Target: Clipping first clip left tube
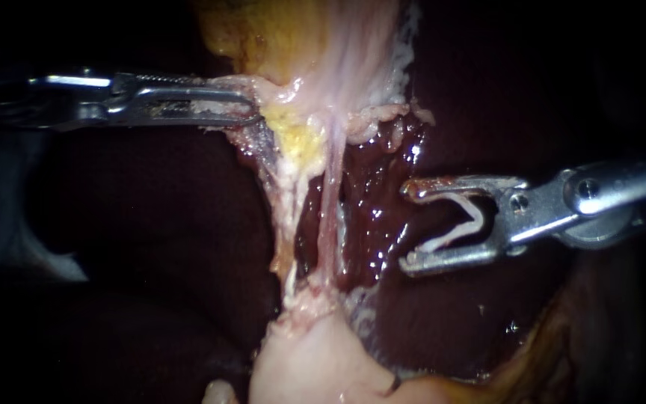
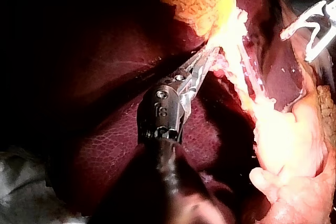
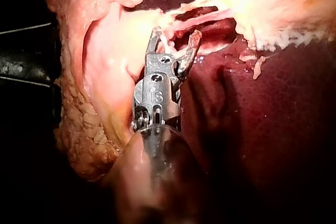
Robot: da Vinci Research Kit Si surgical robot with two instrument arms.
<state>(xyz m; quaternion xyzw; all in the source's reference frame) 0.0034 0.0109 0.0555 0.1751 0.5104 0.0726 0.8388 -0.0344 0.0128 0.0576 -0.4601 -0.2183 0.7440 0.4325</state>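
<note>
My left instrument (image 1: 242,110) comes in from the left, its jaws shut on the pale tissue at the lower end of the yellow-pink gallbladder (image 1: 300,37), holding it taut. Two strands run down from there: the whitish left tube (image 1: 287,224) and the thin pink right tube (image 1: 328,217). My right instrument (image 1: 407,226) lies over the dark liver (image 1: 383,172), to the right of both tubes and clear of them. Its jaws stand wide apart with an open white clip (image 1: 463,224) seated between them. In the right wrist view the jaws (image 3: 176,35) point at the tubes.
A pale lump of tissue (image 1: 300,366) sits where the tubes end below. Wet dark liver shows between and behind the tubes. Fatty yellow tissue (image 1: 540,352) lies at the lower right.
</note>
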